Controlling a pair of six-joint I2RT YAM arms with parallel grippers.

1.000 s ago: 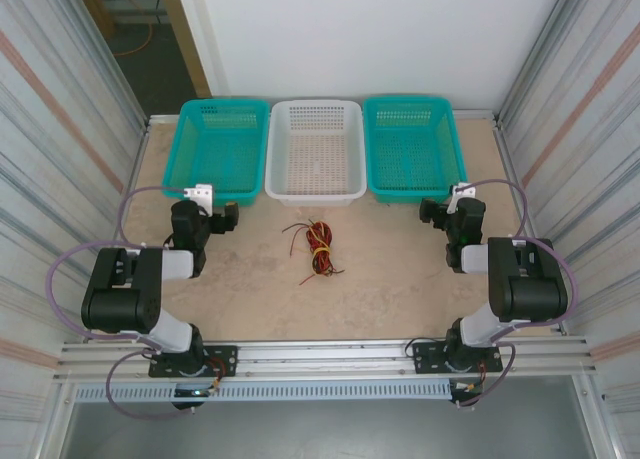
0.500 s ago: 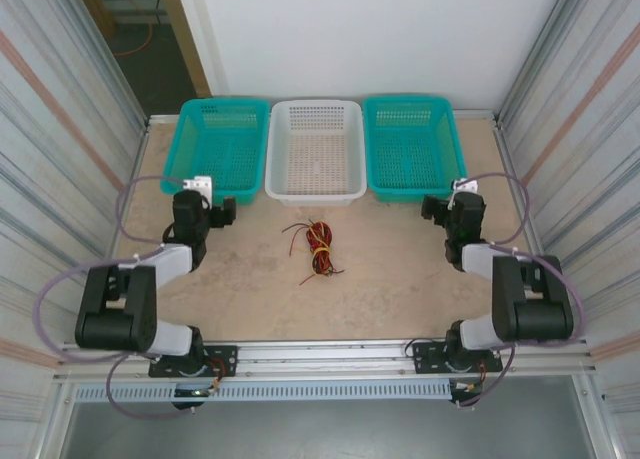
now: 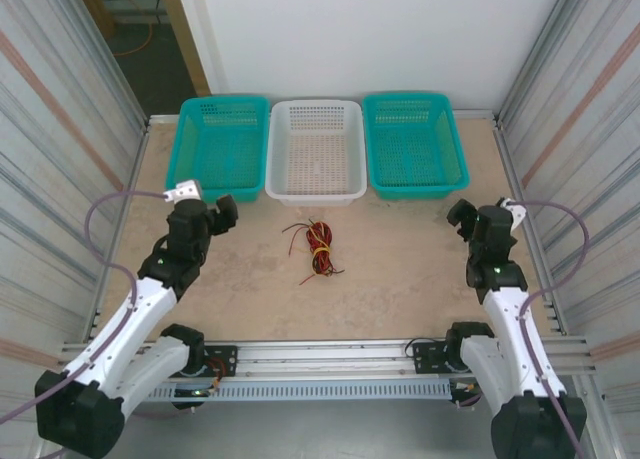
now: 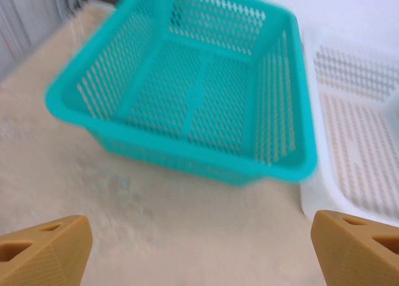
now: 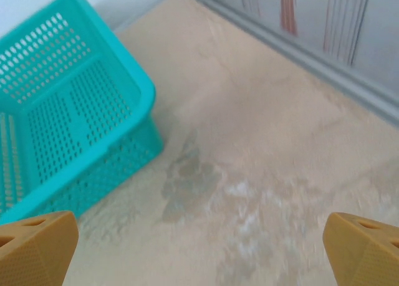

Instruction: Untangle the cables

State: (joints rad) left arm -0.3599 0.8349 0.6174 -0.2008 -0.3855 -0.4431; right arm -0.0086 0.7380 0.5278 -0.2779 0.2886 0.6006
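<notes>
Task item: cables [image 3: 318,247], a small knotted bundle of thin flexible wires (red, black, pale yellow). It is noted lying approx. mid-table on the matt, mottled beige tabletop [image 3: 400,269], just in front of the white perforated plastic basket [image 3: 316,151]. That basket is flanked by the left teal perforated plastic basket [image 3: 223,149] and the right teal perforated plastic basket [image 3: 412,145]. All three are rectangular w/ rounded rims.

Left gripper [image 3: 222,214]: jaws are seen spread wide, nothing held or touched. Ribbed tan wedge-shaped fingertips [image 4: 43,252] are observed over bare table, facing the left teal basket.

Right gripper [image 3: 460,216]: jaws likewise wide apart and empty, well apart from the bundle.
</notes>
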